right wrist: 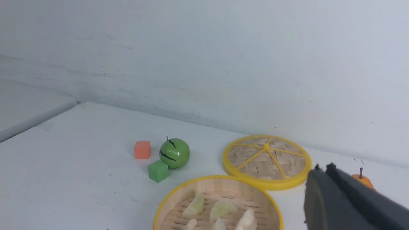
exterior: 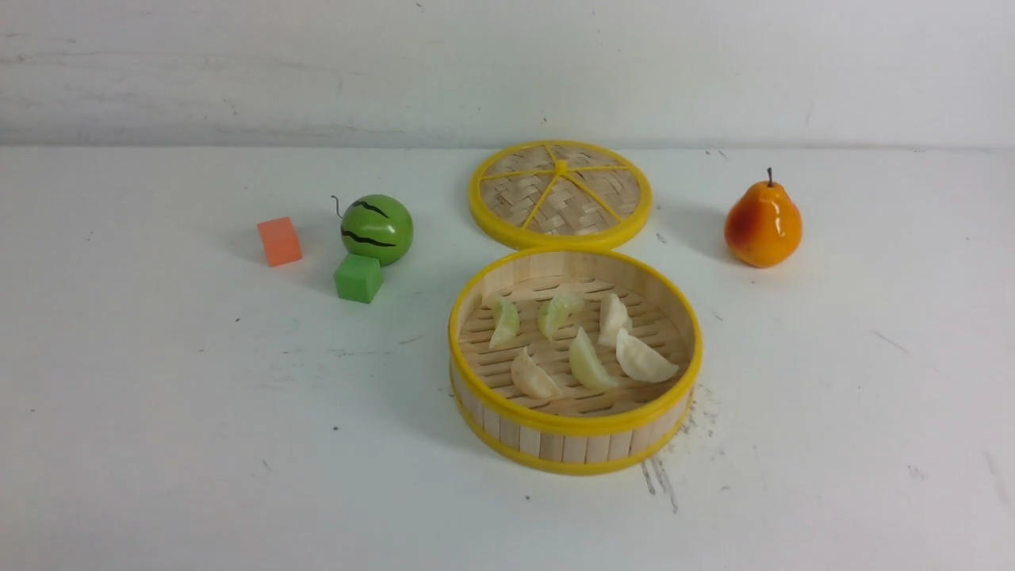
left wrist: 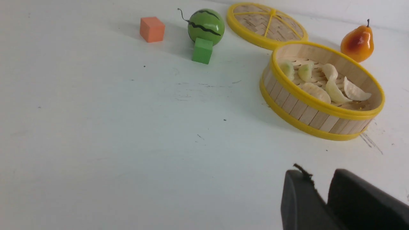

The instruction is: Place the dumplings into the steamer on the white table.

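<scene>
The steamer (exterior: 575, 424) stands on the white table (exterior: 238, 412), a little right of centre. Several dumplings lie inside on its slatted floor: two pale green ones (exterior: 504, 321) at the back left, and cream-white ones (exterior: 644, 358) to the right and front. Neither gripper shows in the front view. In the left wrist view my left gripper (left wrist: 320, 175) is part open and empty, above bare table short of the steamer (left wrist: 306, 115). In the right wrist view my right gripper (right wrist: 323, 167) is shut and empty, held beside the steamer (right wrist: 191, 182), towards the pear.
The flat woven lid (exterior: 560, 194) lies just behind the steamer. A pear (exterior: 763, 224) stands at the back right. A green striped ball (exterior: 377, 228), a green cube (exterior: 358, 277) and an orange cube (exterior: 279, 241) sit at the back left. A white wall bounds the table's far edge.
</scene>
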